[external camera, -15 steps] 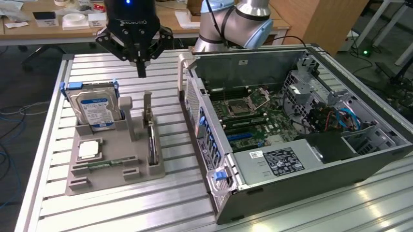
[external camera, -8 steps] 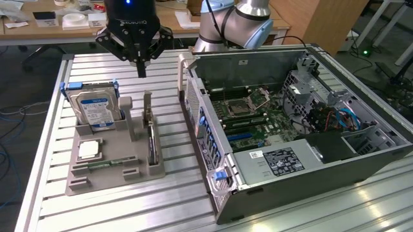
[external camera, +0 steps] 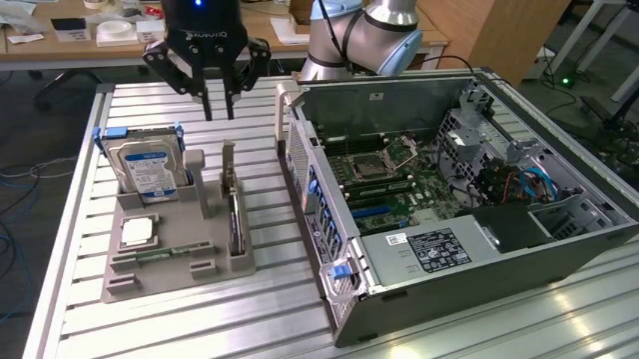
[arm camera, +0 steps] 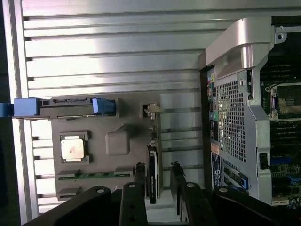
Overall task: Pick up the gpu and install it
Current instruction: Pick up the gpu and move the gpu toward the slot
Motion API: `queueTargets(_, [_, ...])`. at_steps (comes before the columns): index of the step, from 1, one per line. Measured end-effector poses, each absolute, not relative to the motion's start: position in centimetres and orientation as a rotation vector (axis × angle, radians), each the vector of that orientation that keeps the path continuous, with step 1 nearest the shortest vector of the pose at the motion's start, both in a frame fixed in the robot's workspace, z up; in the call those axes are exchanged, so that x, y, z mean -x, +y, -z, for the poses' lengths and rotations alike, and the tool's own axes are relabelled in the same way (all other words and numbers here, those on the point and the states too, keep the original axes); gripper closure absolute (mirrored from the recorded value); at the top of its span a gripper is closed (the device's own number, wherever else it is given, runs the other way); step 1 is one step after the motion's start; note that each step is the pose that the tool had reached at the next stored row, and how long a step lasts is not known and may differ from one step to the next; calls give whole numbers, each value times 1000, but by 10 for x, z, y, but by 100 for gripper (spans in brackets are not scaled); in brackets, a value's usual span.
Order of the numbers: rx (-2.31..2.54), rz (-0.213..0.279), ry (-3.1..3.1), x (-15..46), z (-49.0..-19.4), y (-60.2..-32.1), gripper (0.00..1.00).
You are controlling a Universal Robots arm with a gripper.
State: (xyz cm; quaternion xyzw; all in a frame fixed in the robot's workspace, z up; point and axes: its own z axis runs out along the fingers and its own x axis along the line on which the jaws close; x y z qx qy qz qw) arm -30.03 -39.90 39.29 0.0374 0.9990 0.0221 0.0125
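Observation:
The gpu [external camera: 233,218] stands on its long edge in a slot of the grey holder tray [external camera: 164,280], its silver end bracket [external camera: 227,161] pointing up at the far end. My gripper [external camera: 218,114] hangs in the air above and behind that bracket, well clear of the card. Its two black fingers stand a little apart with nothing between them. In the wrist view the gpu [arm camera: 153,176] is a dark edge running between the two fingertips [arm camera: 140,168], far below my gripper [arm camera: 157,167].
On the same tray sit a silver hard drive with a blue label [external camera: 147,168], a processor chip [external camera: 137,232] and a narrow green memory stick [external camera: 164,255]. The open computer case [external camera: 479,288] with its motherboard [external camera: 384,179] lies at the exterior view's right, on the slatted aluminium table [external camera: 269,314].

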Motion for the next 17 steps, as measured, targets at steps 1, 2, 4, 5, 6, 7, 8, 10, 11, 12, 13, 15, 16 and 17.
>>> queueTargets(1, [-117, -69, 3114, 300, -393, -399, 65])
queueTargets(2, [-117, -69, 3114, 300, -393, -399, 59])
queueTargets(4, [-117, -69, 3114, 301, -393, -399, 53])
queueTargets(5, [-117, -69, 3113, 301, -393, -399, 47])
queueTargets(6, [-116, -69, 3114, 301, -392, -399, 47])
queueTargets(7, [-108, -69, 3114, 301, -392, -400, 47])
queueTargets(8, [-96, -69, 3115, 301, -391, -401, 41])
queueTargets(10, [-75, -69, 3117, 301, -390, -402, 41])
queueTargets(11, [-71, -69, 3120, 301, -388, -404, 41])
queueTargets(12, [-69, -69, 3121, 301, -386, -407, 41])
queueTargets(13, [-68, -69, 3122, 301, -385, -411, 41])
queueTargets(15, [-68, -70, 3122, 301, -381, -418, 41])
queueTargets(16, [-68, -70, 3122, 301, -379, -421, 41])
queueTargets(17, [-68, -70, 3122, 301, -377, -423, 41])
